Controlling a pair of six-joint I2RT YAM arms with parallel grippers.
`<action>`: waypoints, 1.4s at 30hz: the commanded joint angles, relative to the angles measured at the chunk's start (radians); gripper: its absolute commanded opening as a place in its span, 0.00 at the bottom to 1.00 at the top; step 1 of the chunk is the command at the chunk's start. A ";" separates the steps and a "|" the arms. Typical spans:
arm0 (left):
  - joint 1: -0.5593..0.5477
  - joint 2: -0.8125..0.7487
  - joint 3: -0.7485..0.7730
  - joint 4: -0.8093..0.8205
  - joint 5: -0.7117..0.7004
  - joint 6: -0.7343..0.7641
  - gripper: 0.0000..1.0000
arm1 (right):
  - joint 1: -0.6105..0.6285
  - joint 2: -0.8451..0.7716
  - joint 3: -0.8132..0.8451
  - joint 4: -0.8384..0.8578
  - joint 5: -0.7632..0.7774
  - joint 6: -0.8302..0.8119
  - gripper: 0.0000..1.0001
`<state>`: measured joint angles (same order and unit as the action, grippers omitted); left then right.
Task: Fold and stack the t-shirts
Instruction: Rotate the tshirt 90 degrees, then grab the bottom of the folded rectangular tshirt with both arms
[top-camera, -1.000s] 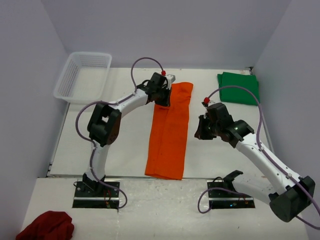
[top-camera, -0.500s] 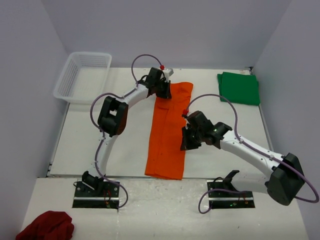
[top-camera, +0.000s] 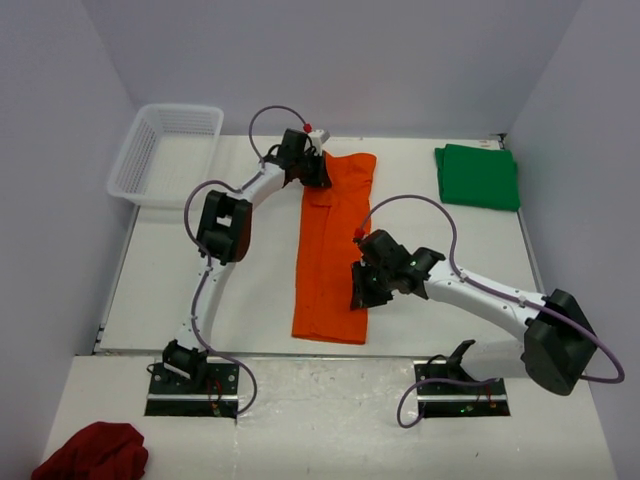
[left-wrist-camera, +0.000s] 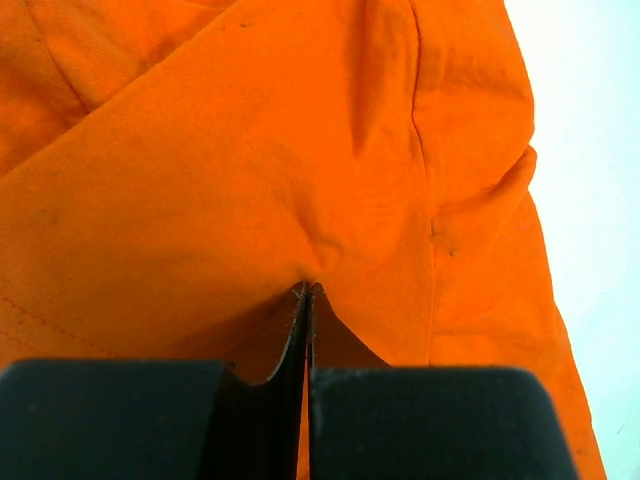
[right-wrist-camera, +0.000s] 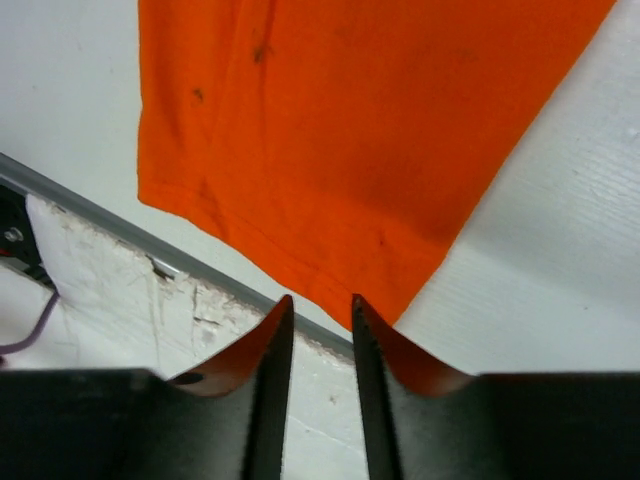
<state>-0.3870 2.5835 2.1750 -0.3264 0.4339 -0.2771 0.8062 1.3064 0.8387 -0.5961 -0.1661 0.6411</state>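
- Between left gripper (left-wrist-camera: 308, 290) tips: fold of orange shirt (top-camera: 335, 250), clenched tight, at the strip's far end.
- Just ahead of right gripper (right-wrist-camera: 320, 300) tips: near hem corner of same shirt, flat on table (top-camera: 260, 290); tips parted by a narrow gap, grasping nothing.
- Step in hand, as judged: halving the long strip. Lower right tips onto hem corner, catch every layer, close fully before lifting. Let go of far end, carry hem straight up the strip, edges matched.
- Well beyond right tips, at far corner: green shirt (top-camera: 478, 176), folded, untouched.
- Well left of left tips: basket (top-camera: 185, 107), white mesh; no garment visible inside.
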 joint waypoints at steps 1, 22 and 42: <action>0.053 0.029 0.066 0.001 0.020 -0.002 0.00 | 0.005 -0.039 -0.042 0.022 0.036 0.046 0.34; 0.071 -0.114 0.032 0.032 0.121 -0.010 0.21 | 0.010 0.023 -0.196 0.179 0.100 0.207 0.46; -0.010 -0.704 -0.627 -0.217 -0.538 -0.241 0.24 | 0.011 -0.104 -0.351 0.251 0.102 0.299 0.00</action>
<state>-0.3614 2.0045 1.6794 -0.4568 0.0963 -0.4316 0.8116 1.2442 0.5014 -0.3298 -0.0895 0.9203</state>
